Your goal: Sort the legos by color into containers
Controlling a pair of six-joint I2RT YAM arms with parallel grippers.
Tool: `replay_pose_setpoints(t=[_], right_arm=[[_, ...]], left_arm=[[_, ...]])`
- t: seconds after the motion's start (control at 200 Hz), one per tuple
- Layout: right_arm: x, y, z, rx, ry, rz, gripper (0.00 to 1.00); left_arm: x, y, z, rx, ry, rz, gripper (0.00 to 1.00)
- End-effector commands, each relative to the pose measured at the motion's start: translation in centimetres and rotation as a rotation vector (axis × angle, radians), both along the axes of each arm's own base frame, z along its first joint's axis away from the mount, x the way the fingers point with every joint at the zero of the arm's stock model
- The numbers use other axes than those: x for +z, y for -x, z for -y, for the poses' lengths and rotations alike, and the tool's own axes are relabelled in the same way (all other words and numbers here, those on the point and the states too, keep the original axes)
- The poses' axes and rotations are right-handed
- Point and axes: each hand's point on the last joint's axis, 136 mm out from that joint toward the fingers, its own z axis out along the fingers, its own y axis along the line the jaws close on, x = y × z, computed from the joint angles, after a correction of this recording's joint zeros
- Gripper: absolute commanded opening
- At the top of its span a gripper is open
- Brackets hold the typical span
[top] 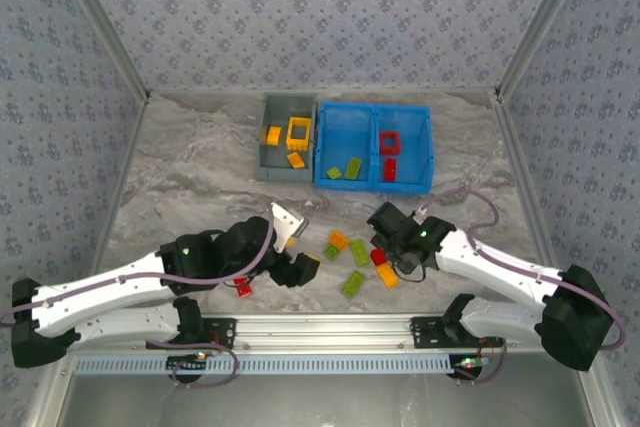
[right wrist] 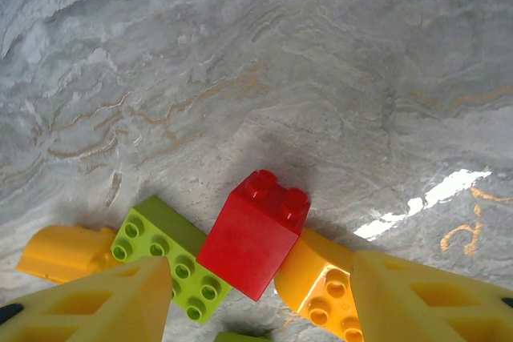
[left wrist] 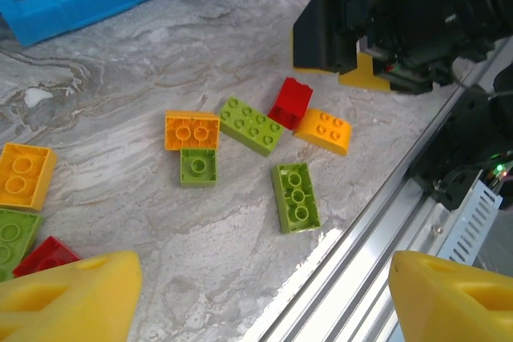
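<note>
Several loose legos lie on the marble table between my grippers: an orange one (top: pixel 338 240), green ones (top: pixel 360 252) (top: pixel 352 284), a red brick (top: pixel 379 257) and an orange curved one (top: pixel 387 275). My right gripper (right wrist: pixel 260 302) is open and low over the red brick (right wrist: pixel 258 234), its fingers either side of it, over the green brick (right wrist: pixel 170 258) and the orange brick (right wrist: pixel 325 282). My left gripper (left wrist: pixel 264 310) is open and holds nothing; the upside-down green brick (left wrist: pixel 296 196) lies ahead of it. The grey container (top: pixel 268 152) holds yellow and orange pieces. The blue container (top: pixel 373 119) holds green ones on the left and red ones on the right.
A lone red brick (top: pixel 244 288) lies near the left arm. An orange (left wrist: pixel 22 175), a green (left wrist: pixel 12 234) and a red brick (left wrist: pixel 44 255) sit at the left wrist view's left edge. The aluminium rail (top: pixel 330 329) runs along the near table edge, close under the left gripper.
</note>
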Motion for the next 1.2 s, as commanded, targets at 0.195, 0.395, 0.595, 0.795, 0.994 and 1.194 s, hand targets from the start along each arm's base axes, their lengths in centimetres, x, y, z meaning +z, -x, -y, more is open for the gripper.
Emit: replay_pose_setpoints(t=[0.195, 0.395, 0.595, 0.795, 0.994, 1.194], right_arm=[[-2.3, -0.1, -1.1, -0.144, -0.088, -0.078, 0.61], [-2.4, -1.1, -1.8, -0.146, -0.106, -0.057, 0.6], [-3.5, -0.7, -2.0, -0.157, -0.104, -0.102, 0.56], [-3.7, -1.5, -1.9, -0.159, -0.098, -0.095, 0.51], [-4.5, -1.8, -2.0, -0.15, -0.09, -0.123, 0.42], [-3.3, -3.1, -2.0, -0.11, -0.073, -0.082, 0.24]], left_arm=[[-0.2, -0.2, 1.5, -0.003, 0.018, 0.011, 0.81], [-0.4, -0.3, 2.0, 0.001, 0.027, 0.008, 0.81], [-0.1, -0.2, 2.1, 0.0, 0.025, 0.01, 0.8], [0.2, -0.5, 2.0, 0.017, 0.032, 0.013, 0.8], [0.7, -1.1, 1.6, 0.057, 0.035, 0.03, 0.8], [1.5, -2.3, 0.5, 0.138, 0.017, 0.071, 0.79]])
